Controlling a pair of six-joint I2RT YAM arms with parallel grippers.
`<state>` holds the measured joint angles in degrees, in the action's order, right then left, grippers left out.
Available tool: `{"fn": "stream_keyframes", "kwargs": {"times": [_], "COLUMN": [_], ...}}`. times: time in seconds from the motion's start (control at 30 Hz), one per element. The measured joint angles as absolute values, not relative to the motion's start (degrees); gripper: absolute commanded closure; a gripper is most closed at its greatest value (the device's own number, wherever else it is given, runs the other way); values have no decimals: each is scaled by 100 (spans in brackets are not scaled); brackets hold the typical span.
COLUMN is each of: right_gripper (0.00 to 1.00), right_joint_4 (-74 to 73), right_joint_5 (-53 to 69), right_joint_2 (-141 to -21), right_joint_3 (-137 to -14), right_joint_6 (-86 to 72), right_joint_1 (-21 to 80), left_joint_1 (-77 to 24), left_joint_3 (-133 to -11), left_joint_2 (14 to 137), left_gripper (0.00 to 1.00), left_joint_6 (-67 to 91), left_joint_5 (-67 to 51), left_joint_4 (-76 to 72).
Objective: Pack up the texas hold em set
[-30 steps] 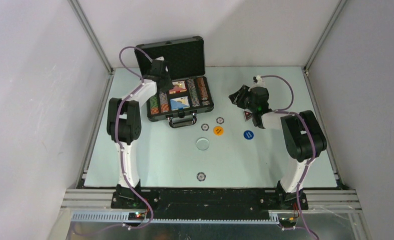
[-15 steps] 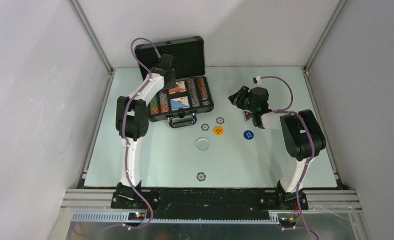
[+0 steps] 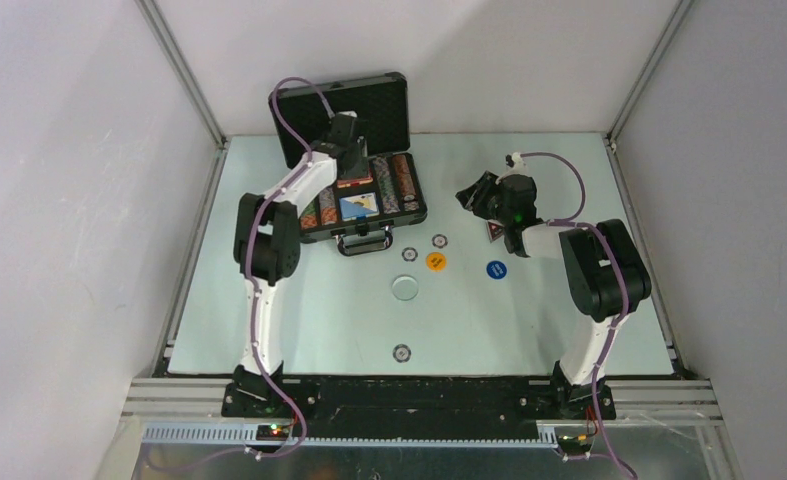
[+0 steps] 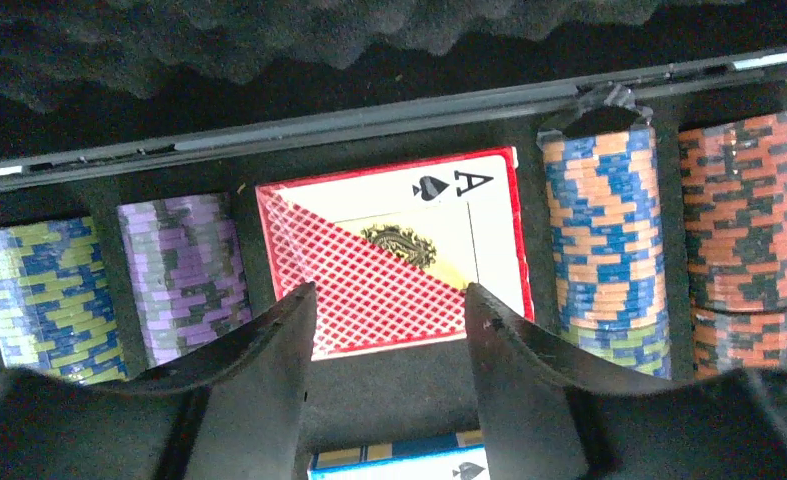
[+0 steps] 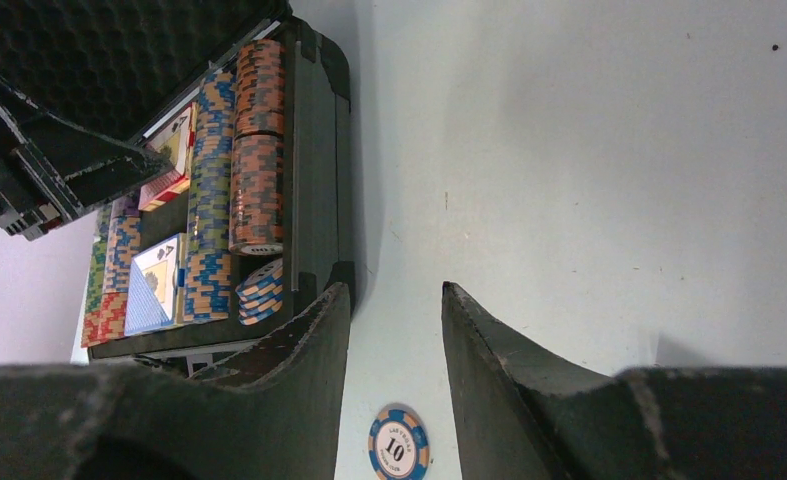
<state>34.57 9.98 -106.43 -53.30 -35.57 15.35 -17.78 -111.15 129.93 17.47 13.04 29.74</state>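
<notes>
Top view is showing the black briefcase (image 3: 361, 108) lying open on the table (image 3: 299, 320), lid up, with the orange button (image 3: 436, 261), blue button (image 3: 496, 269) and clear disc (image 3: 405, 288) sitting loose in front of its handle. The left wrist view is showing the red-patterned card deck (image 4: 369, 270) inside it between chip rows (image 4: 604, 230), its ace face reading "A". Left gripper (image 4: 389, 300) is hovering over that deck, jaws apart and empty; right gripper (image 5: 394, 295) is hanging right of the briefcase, likewise spread and empty, framing a loose chip (image 5: 399, 447) reading "10".
</notes>
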Motion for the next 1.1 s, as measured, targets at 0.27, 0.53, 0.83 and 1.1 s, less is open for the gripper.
{"fn": "stream_keyframes", "kwargs": {"times": [0.27, 0.53, 0.83, 1.1], "right_gripper": [56, 54, 17, 3], "right_joint_4": [3457, 3310, 1544, -333], "right_joint_5": [996, 805, -362, -985], "right_joint_2": [-10643, -10626, -9762, -9172], "right_joint_3": [-5330, -5330, -5763, -6230], "right_joint_6": [-3555, -3474, -2683, -2342], "right_joint_1": [1535, 1592, 2689, 3854], "left_joint_1": [-1835, -1855, -1874, -1874], "left_joint_3": [-10541, -9564, -7557, -6692], "left_joint_2": [12641, 12016, 10269, 9343], "left_gripper": [38, 22, 3, 0], "left_joint_6": [1750, 1743, 1855, 2110], "left_joint_5": [1273, 1389, 1509, 1673], "left_joint_4": [2681, 2110, 609, -412]}}
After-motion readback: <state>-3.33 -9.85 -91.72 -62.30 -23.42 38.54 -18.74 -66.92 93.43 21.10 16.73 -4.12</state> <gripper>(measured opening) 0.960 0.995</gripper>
